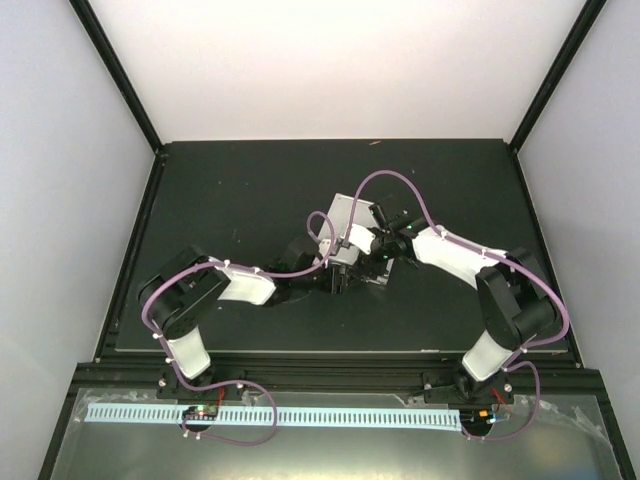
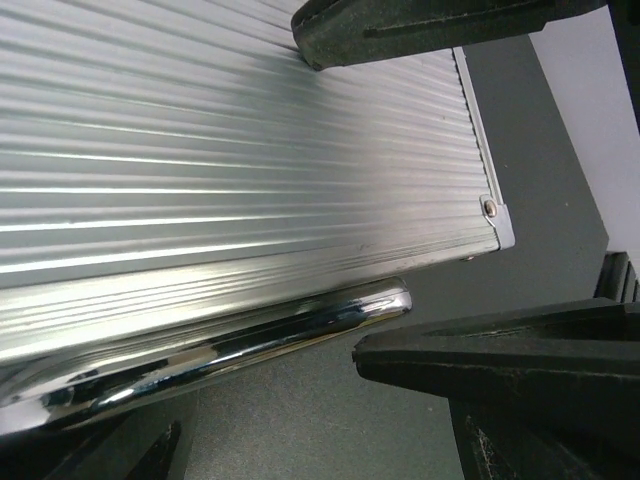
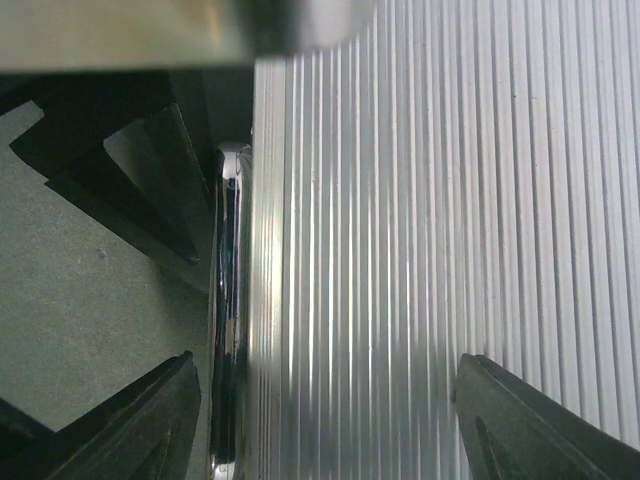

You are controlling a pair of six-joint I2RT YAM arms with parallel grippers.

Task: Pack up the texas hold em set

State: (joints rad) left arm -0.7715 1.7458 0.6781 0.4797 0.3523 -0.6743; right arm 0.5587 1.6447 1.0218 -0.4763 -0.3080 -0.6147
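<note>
Where white walls (image 1: 340, 60) enclose it, the dark table (image 1: 220, 200) bears the briefcase (image 1: 345, 215).

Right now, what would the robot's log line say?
briefcase: ribbed lid looks shut | left fingers: open, straddling handle edge | right fingers: open, straddling same edge

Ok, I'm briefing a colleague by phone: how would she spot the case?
Start at the dark table; near its middle, where the two arms meet, lies the case. It is a box of ribbed silver metal with a chrome handle, unlike the black-and-white arms.
</note>
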